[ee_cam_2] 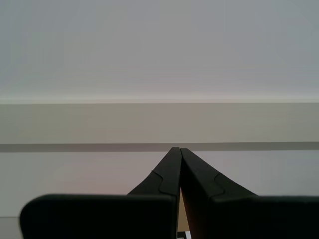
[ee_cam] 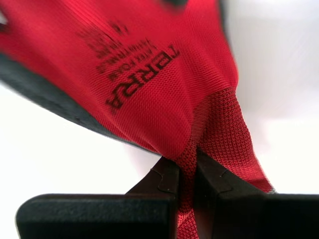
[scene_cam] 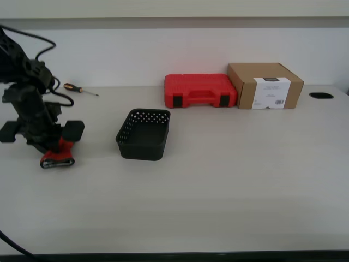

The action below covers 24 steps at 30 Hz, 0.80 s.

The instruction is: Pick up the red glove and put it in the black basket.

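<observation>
The tabletop is big and pale. On it, near the back wall, sit a brown box and a red case, touching side by side. A small screwdriver lies far back on the exterior view's left. The black basket stands in the middle, open side up, with nothing showing in it.

The red glove is at the exterior view's left, near the basket. Its cuff end looks to rest on the tabletop. My first gripper has its jaws pinched tight on a fold of the glove by the cuff. My second gripper has its jaws closed with nothing in them and points at a bare wall.

I think the job now is to lift. Go straight up until the whole glove hangs free, then carry it over the basket rim, so the dangling part does not catch on the edge.

The arm hides most of the glove in the exterior view, so I cannot see its fingers. The second arm is out of that view.
</observation>
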Available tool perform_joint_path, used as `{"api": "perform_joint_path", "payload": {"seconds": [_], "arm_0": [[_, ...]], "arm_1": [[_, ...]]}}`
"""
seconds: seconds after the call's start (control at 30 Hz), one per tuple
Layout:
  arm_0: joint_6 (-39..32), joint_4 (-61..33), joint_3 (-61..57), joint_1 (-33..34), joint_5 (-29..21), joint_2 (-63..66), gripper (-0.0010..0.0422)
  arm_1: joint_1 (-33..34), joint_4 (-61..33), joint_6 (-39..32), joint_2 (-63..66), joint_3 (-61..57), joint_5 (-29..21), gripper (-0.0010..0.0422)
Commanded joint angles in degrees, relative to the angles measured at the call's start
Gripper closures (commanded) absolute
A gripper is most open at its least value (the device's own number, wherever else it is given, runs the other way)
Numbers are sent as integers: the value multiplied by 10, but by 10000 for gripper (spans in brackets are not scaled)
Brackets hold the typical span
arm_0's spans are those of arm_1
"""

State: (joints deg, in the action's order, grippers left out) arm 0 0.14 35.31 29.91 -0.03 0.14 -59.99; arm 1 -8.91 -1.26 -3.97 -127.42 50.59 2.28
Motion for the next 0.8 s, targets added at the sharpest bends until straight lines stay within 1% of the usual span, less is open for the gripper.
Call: {"api": "perform_joint_path", "payload": {"seconds": [0.03, 0.2, 0.3, 0.37, 0.47, 0.57, 0.67, 0.8], "arm_0": [[-2, 2, 1, 0, 0, 0, 412], [-2, 0, 1, 0, 0, 0, 412], [-2, 0, 1, 0, 0, 0, 412], [-2, 0, 1, 0, 0, 0, 412], [-2, 0, 1, 0, 0, 0, 412], [-2, 0, 1, 0, 0, 0, 412], [-2, 0, 1, 0, 0, 0, 412], [-2, 0, 1, 0, 0, 0, 412]], "arm_1": [[1, -24, 4, 51, -2, -3, 414], [12, -60, 6, 168, -2, -17, 414], [27, -85, 24, 205, -2, -37, 413], [45, -98, 30, 215, -2, -38, 413], [98, -98, 54, 221, -2, -46, 413], [161, -82, 72, 219, 2, -44, 413], [191, -78, 84, 219, 12, -44, 413], [223, -78, 108, 219, 26, -61, 413]]}}
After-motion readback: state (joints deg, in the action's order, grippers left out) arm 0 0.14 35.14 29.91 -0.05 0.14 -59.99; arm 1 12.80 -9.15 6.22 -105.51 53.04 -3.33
